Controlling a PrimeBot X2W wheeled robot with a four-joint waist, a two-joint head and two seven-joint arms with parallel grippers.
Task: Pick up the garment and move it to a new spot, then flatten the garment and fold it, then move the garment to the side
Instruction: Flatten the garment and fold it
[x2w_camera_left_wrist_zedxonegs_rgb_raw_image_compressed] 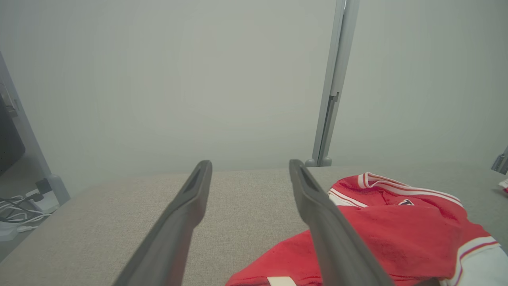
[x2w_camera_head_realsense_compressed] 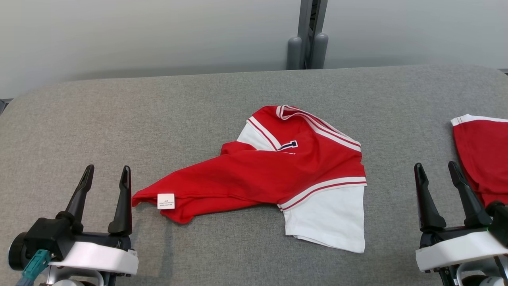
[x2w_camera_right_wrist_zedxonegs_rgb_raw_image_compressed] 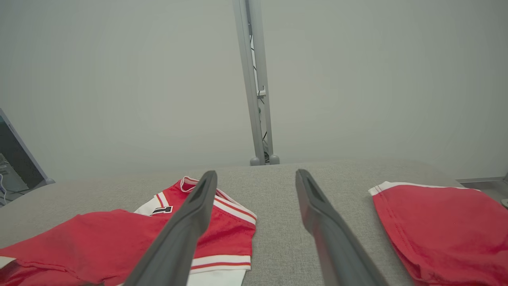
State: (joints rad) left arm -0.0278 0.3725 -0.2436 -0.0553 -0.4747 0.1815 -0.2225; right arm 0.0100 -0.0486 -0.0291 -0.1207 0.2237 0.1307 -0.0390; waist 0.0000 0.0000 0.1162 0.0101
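Rumpled red-and-white knit garment (x2w_camera_head_realsense_compressed: 278, 174) on coarse grey felt table (x2w_camera_head_realsense_compressed: 198, 107)

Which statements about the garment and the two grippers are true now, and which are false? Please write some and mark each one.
1. The red and white garment lies crumpled on the grey table. True.
2. The left gripper holds the garment. False: it is open, with nothing between its fingers.
3. A second red garment lies on the table's right side. True.
4. The right gripper is shut. False: its jaws stand open.
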